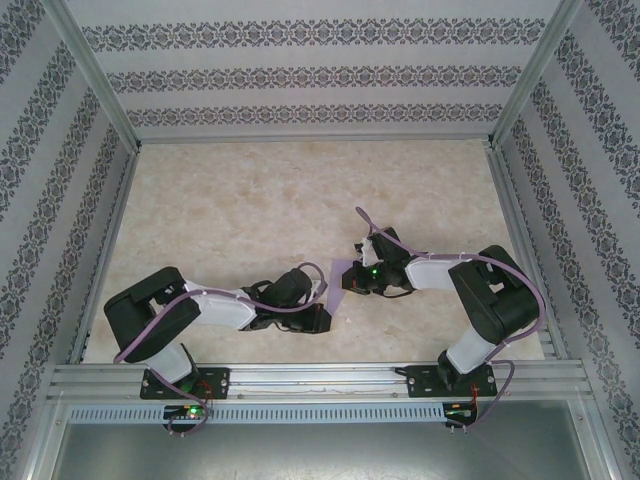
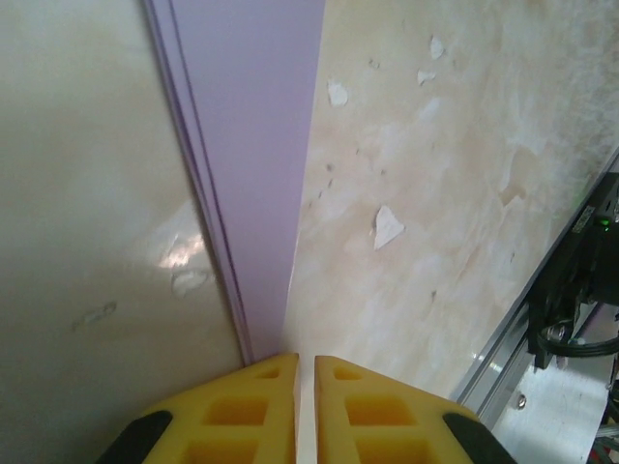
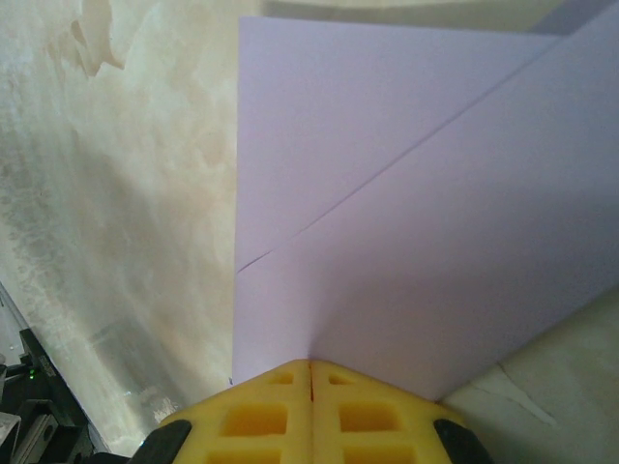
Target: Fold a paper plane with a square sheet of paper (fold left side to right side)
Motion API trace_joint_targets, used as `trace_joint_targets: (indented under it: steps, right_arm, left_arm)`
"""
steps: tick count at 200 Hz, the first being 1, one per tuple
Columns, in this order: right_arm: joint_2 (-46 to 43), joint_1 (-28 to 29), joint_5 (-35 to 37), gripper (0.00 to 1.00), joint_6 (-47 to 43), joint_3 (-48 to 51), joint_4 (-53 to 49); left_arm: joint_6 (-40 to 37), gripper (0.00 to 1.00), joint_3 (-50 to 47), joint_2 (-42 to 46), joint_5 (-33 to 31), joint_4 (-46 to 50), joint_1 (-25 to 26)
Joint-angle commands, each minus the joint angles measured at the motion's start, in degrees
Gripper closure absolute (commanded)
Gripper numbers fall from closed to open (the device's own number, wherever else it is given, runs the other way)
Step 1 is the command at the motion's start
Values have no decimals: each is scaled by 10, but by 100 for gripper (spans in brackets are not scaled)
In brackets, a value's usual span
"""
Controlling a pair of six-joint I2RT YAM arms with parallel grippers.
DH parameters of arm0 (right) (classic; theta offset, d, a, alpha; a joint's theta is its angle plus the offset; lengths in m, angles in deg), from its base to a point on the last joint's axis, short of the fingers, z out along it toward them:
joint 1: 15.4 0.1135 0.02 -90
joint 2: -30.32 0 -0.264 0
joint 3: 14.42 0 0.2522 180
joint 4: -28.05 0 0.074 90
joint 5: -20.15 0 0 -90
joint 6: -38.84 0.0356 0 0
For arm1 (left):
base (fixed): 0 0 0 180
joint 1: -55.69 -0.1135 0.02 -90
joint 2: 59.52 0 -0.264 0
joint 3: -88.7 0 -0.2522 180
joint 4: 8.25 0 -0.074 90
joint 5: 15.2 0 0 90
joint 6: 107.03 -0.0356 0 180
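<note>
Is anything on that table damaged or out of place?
Yes: the beige marble-patterned tabletop is chipped, with white flaked patches beside the folded lavender-purple paper sheet in the left wrist view, and what looks like a thin crack near the paper's corner in the right wrist view.

Thin matt lavender sheet of paper (image 3: 416,242), my fingers (image 3: 256,420) matt yellow moulded plastic, tabletop (image 2: 435,193) marbled, faintly glossy, chipped, rail (image 2: 493,362) bare metal.
</note>
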Motion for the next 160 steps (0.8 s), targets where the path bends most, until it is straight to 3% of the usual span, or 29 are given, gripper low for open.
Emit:
trace_joint_targets:
  steps: [1,83,115,160]
  right_arm:
    - [46,8,89,100,-13,20,-71]
    - [31,22,92,100,-4,13,-74]
    - [33,28,92,100,0,16,-68]
    - [33,29,87,100,1,13,-67]
  left_arm:
    - [8,88,-15,15,8,79,13]
    - [-21,88,23,174,-30,181,-12]
    - [-41,89,46,129,-5,144,-50]
    - [-62,92,111,13,25,96,-61]
